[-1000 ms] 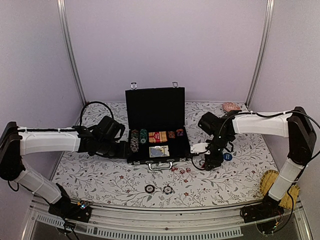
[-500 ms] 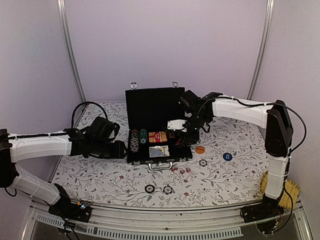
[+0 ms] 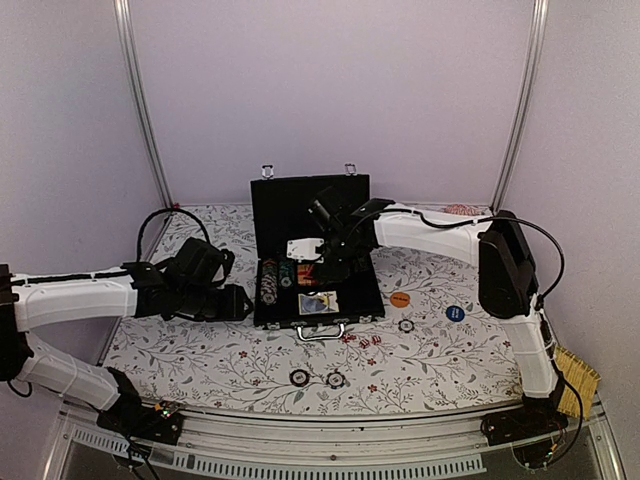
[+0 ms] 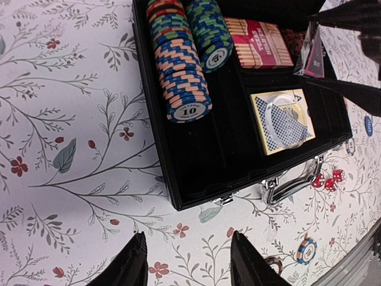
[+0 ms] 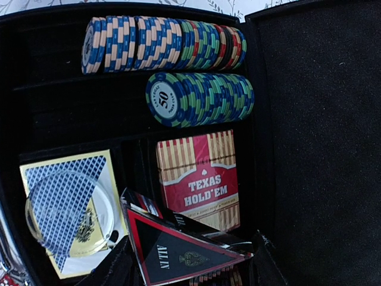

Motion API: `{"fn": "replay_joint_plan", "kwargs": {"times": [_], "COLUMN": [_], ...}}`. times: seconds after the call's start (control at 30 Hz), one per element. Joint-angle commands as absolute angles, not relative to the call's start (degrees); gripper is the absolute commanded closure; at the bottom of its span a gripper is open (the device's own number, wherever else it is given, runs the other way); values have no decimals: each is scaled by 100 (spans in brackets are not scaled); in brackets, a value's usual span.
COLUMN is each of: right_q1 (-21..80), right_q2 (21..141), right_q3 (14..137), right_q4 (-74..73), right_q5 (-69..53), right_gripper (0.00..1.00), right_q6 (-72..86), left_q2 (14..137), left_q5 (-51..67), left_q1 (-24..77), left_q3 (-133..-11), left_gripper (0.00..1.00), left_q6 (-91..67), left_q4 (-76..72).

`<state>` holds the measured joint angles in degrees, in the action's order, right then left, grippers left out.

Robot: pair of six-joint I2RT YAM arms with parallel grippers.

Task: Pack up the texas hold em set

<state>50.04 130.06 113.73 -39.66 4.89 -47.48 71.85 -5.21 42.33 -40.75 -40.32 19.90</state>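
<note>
The black briefcase (image 3: 318, 300) lies open at the table's middle, lid upright. It holds rows of chips (image 5: 166, 42), a red Texas Hold'em card deck (image 5: 199, 176) and a blue-backed deck (image 5: 65, 202) with a clear disc on it. My right gripper (image 5: 187, 265) is shut on the black-red "ALL IN" triangle (image 5: 178, 253) and holds it over the case's tray; from above the triangle (image 3: 305, 248) looks dark. My left gripper (image 4: 187, 265) is open and empty over the cloth by the case's front left corner (image 4: 178, 199).
An orange disc (image 3: 400, 298), a blue disc (image 3: 455, 313) and a chip (image 3: 406, 325) lie right of the case, red dice in front of it. Two chips (image 3: 299, 377) lie near the front. A pink shell (image 3: 462, 213) is at the back right, a straw item (image 3: 575, 370) at the right edge.
My right arm has swung left from the table right of the case to over the open tray, carrying the triangle. My left arm has drawn back a little to the left.
</note>
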Motion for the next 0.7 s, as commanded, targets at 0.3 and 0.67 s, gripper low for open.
{"fn": "replay_joint_plan", "kwargs": {"times": [0.3, 0.67], "right_q1": [5029, 5029], "right_q2": [13811, 13992], "right_q3": [11671, 11689], "right_q4": [-3199, -2806], "right_q5": [1153, 1439], "right_gripper": [47, 40], "right_q6": [-5052, -5366], "left_q2": [6891, 6847], "left_q5": [-476, -457], "left_q1": [4212, 4212], "left_q3": [-3836, -3790], "left_gripper": [52, 52], "left_q6": [-4192, -4201], "left_q4": [1819, 1795]}}
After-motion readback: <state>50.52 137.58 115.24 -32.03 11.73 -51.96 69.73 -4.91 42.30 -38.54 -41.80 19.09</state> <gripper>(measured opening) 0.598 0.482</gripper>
